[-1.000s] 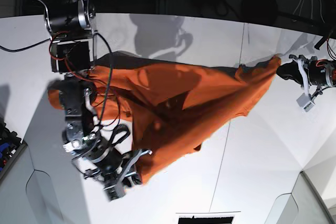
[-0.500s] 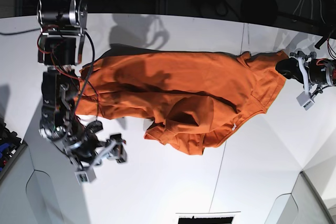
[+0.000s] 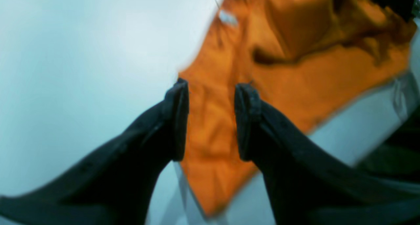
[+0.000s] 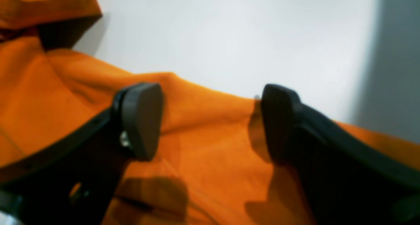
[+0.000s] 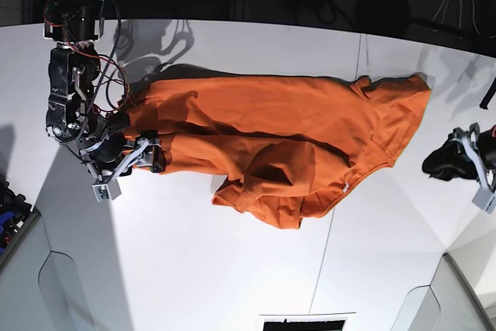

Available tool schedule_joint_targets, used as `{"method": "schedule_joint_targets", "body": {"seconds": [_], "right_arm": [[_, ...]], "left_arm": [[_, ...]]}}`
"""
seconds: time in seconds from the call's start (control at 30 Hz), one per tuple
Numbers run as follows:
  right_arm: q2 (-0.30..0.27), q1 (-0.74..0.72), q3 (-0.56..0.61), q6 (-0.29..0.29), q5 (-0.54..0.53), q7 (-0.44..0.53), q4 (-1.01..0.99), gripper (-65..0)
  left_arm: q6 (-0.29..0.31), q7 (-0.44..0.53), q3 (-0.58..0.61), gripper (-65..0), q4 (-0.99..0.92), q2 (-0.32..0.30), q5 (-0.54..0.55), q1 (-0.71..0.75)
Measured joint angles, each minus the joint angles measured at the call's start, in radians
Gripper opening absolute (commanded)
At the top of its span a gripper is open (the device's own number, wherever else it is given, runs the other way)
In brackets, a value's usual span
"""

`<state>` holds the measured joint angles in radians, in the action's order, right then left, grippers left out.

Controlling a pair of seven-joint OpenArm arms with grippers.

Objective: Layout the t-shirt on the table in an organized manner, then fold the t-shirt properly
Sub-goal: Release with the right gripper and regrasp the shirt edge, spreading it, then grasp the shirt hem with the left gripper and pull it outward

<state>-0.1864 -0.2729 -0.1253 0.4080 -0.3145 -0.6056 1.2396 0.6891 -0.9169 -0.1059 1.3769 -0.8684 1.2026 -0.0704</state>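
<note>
The burnt-orange t-shirt (image 5: 279,137) lies spread across the white table (image 5: 232,269), with a bunched fold at its near middle and a small white tag (image 5: 346,187). My right gripper (image 5: 130,170) is open at the shirt's left end. In the right wrist view its jaws (image 4: 210,120) stand wide apart over orange cloth (image 4: 203,159) and hold nothing. My left gripper (image 5: 438,164) is open and clear of the shirt's right edge. In the left wrist view it (image 3: 211,116) faces the shirt (image 3: 295,74) and the tag (image 3: 228,17).
A thin dark seam (image 5: 325,253) crosses the table. The dark far edge (image 5: 310,25) has cables behind it. Dark clutter (image 5: 12,211) sits off the left edge. A black object (image 5: 302,323) lies at the near edge.
The right gripper let go of the shirt's near part and moved back to its left end. The left gripper released the right corner and drew away. The shirt has dropped onto the table, more spread out.
</note>
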Motion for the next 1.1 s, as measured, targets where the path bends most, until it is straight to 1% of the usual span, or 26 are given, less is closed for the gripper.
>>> {"method": "schedule_joint_targets", "body": {"seconds": [0.13, 0.17, 0.23, 0.33, 0.37, 0.43, 0.47, 0.53, 0.57, 0.6, 0.63, 0.87, 0.97, 1.0, 1.03, 1.1], "right_arm": [[-0.002, 0.041, -0.003, 0.004, -0.011, 0.031, 0.009, -19.5], [-0.003, 0.047, -0.004, 0.005, -0.011, 0.034, 0.011, -19.5], [-0.005, 0.06, -0.004, 0.007, -0.011, 0.034, 0.013, -19.5], [-0.005, 0.085, -0.004, 0.007, -0.015, 0.031, 0.031, -19.5], [-0.005, 0.096, -0.005, 0.007, -0.016, 0.032, 0.039, -19.5], [-0.005, 0.115, -0.005, 0.008, -0.023, 0.033, 0.057, -19.5], [-0.005, 0.126, -0.005, 0.008, -0.023, 0.031, 0.066, -19.5], [-0.005, 0.14, -0.005, 0.008, -0.025, 0.026, 0.083, -19.5], [-0.005, 0.143, -0.005, 0.008, -0.026, 0.025, 0.09, -19.5], [-0.005, 0.148, -0.005, 0.008, -0.026, 0.017, 0.1, -19.5], [-0.005, 0.154, -0.005, 0.008, -0.026, 0.005, 0.11, -19.5], [-0.005, 0.182, -0.005, 0.008, -0.026, -0.023, 0.157, -19.5], [-0.005, 0.182, -0.005, 0.008, -0.026, -0.023, 0.157, -19.5], [-0.005, 0.182, -0.005, 0.008, -0.026, -0.024, 0.157, -19.5], [-0.005, 0.182, -0.005, 0.008, -0.026, -0.024, 0.157, -19.5], [-0.005, 0.182, -0.005, 0.008, -0.026, -0.024, 0.157, -19.5]], "left_arm": [[0.0, 0.112, 0.01, -38.9, 0.0, 0.072, -0.176, -0.036], [0.0, 0.139, 0.026, -38.9, -0.001, 0.09, -0.205, -0.046], [0.0, 0.186, 0.074, -38.9, -0.001, 0.127, -0.272, -0.069], [0.0, 0.227, 0.179, -38.9, -0.001, 0.184, -0.374, -0.107], [0.0, 0.24, 0.215, -38.9, -0.001, 0.203, -0.424, -0.119], [0.003, 0.306, 0.28, -38.9, -0.002, 0.24, -0.526, -0.137], [-0.006, 0.342, 0.306, -39.0, -0.005, 0.257, -0.575, -0.147], [-0.087, 0.397, 0.346, -39.0, -0.023, 0.289, -0.672, -0.175], [-0.128, 0.403, 0.358, -39.0, -0.042, 0.304, -0.711, -0.194], [-0.152, 0.405, 0.364, -39.0, -0.064, 0.315, -0.735, -0.211], [-0.163, 0.408, 0.368, -39.0, -0.087, 0.327, -0.742, -0.225], [-0.165, 0.418, 0.371, -39.0, -0.282, 0.407, -0.747, -0.291], [-0.165, 0.455, 0.37, -39.0, -0.333, 0.426, -0.807, -0.304], [-0.169, 0.485, 0.37, -39.0, -0.349, 0.428, -0.826, -0.304], [-0.192, 0.51, 0.37, -39.0, -0.367, 0.428, -0.842, -0.307], [-0.262, 0.549, 0.37, -39.0, -0.405, 0.425, -0.857, -0.31]]}}
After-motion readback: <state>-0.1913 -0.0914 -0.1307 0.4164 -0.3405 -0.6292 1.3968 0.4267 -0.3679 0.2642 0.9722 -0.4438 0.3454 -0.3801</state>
